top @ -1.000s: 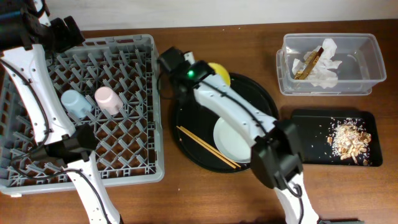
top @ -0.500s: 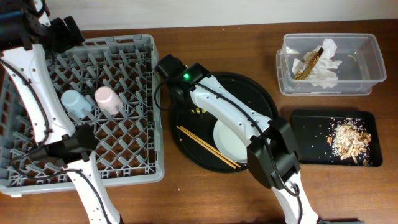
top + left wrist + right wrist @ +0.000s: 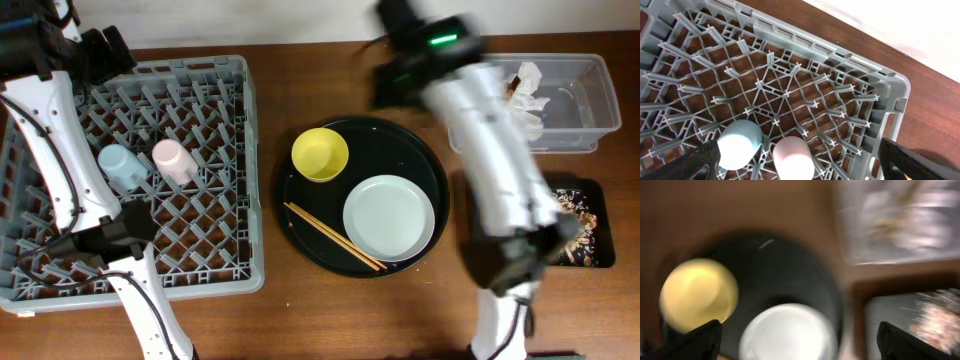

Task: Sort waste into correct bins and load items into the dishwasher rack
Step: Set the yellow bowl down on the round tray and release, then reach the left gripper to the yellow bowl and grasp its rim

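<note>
Showing brown table, pale wall behind; left tool released above rack; right tool seemingly released.

yellow bowl, plate, chopsticks reachable from above, right arm over clear tub and shallow tray

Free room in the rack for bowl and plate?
In the rack: bare pegs right of the pink cup and front-right. Crowded mid-left, where blue cup and pink cup sit side by side. Bare table strip between rack and round tray.
</note>
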Available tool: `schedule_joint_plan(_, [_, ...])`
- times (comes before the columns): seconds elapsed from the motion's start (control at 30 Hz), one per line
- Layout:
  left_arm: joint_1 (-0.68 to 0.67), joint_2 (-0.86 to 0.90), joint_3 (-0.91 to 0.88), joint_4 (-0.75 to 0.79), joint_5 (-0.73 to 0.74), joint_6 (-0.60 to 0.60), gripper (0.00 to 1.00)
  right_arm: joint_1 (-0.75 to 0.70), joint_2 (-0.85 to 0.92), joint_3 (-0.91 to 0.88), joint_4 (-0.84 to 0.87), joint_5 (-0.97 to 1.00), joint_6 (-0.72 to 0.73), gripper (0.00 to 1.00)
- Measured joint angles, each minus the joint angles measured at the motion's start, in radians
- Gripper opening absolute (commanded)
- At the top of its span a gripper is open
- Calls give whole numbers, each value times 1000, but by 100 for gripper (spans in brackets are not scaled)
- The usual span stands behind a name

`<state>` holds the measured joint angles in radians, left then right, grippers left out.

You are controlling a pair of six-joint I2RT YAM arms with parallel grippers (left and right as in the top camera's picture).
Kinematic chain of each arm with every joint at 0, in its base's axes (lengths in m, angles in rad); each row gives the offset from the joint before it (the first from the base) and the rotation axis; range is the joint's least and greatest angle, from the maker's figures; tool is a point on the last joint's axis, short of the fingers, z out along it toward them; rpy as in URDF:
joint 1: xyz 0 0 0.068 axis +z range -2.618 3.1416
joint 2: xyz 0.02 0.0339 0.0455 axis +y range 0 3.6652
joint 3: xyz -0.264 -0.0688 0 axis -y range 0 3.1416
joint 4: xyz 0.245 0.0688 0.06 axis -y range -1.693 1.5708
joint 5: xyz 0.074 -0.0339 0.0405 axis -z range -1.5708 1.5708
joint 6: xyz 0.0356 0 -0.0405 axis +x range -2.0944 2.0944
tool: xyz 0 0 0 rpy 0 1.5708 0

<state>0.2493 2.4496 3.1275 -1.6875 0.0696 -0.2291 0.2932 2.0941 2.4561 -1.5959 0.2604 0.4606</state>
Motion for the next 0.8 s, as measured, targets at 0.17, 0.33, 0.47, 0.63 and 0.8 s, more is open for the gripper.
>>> schedule_joint_plan(0.17, [0, 0, 0, 0, 0, 0, 99, -307, -35, 38, -84, 16, 11, 99])
schedule_joint_plan(0.33, [0, 0, 0, 0, 0, 0, 99, -484, -27, 33, -84, 16, 11, 99])
schedule_joint_plan(0.47, [0, 0, 0, 0, 0, 0, 99, -610, -27, 33, -84, 16, 11, 99])
schedule_joint_plan(0.63, [0, 0, 0, 6, 1, 0, 99, -674, -27, 33, -84, 16, 10, 99])
schedule_joint_plan(0.8, [1, 0, 0, 1, 206, -15, 99, -700, -27, 33, -84, 16, 11, 99])
